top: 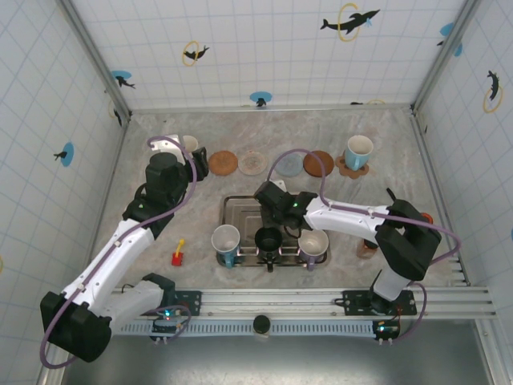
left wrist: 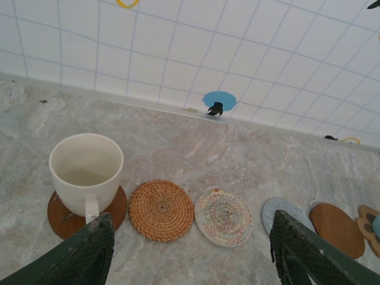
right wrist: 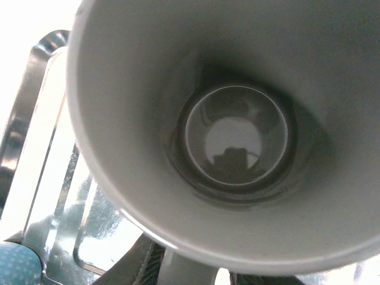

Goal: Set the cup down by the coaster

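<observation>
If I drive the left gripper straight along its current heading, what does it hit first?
Probably the tiled back wall: the open left gripper aims nearly level, over and past the coasters. Nothing stands in the way, though depth is unclear.

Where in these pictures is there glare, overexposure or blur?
Right wrist view: the cup is very close and its rim is soft. The top left corner is burnt out white, the cup's glossy bottom carries a dark reflection, and the metal tray glints. Left wrist view: the light is even, and the white mug and woven coaster are sharp. Top external view: evenly lit and sharp.
</observation>
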Action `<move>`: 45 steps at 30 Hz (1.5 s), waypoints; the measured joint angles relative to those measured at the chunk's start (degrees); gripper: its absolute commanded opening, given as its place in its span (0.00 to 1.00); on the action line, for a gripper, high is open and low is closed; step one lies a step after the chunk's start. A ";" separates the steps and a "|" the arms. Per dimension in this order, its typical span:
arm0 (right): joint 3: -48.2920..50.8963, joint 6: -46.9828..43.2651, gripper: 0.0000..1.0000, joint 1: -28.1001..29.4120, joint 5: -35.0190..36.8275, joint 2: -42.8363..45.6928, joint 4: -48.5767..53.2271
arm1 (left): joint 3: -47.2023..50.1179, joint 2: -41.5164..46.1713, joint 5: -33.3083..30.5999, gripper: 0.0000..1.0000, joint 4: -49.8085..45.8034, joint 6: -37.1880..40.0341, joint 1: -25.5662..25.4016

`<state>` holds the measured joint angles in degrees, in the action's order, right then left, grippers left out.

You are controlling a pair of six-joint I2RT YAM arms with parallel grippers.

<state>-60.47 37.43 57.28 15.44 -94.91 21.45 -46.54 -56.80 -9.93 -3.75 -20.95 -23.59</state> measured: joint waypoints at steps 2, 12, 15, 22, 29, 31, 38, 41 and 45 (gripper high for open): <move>-0.22 -0.15 0.18 0.00 0.15 -0.02 0.28 | 0.00 0.00 -0.02 0.69 0.00 0.00 0.00; -2.58 -2.12 0.00 0.02 2.97 -0.63 4.81 | 0.00 0.00 -0.02 0.70 0.00 0.00 0.00; -2.80 -2.49 0.00 0.04 3.58 -0.63 5.55 | 0.00 0.00 -0.02 0.70 0.00 0.00 0.00; -2.80 -3.21 0.00 0.17 4.42 -0.63 5.81 | 0.00 0.00 -0.02 0.70 0.00 0.00 0.00; -2.80 -3.76 0.00 0.11 4.48 -0.37 5.81 | 0.00 0.00 -0.20 0.69 0.00 0.00 0.00; -2.80 -3.87 0.00 0.02 4.55 0.13 5.79 | 0.00 0.00 -0.24 0.70 0.00 0.00 0.00; -2.80 -4.11 0.00 -1.40 4.74 4.02 5.66 | 0.00 -0.59 -0.70 0.70 0.00 0.02 -0.04; -2.69 -4.52 0.00 -2.75 5.11 5.79 5.64 | 0.00 -0.98 -0.87 0.70 0.00 0.02 -0.04; -2.32 -5.42 0.00 -5.03 5.51 8.26 5.66 | 0.00 -1.14 -1.09 0.70 0.00 0.02 -0.04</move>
<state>-62.78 32.01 52.25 20.95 -86.65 27.11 -46.54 -57.93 -11.03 -3.75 -20.93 -23.64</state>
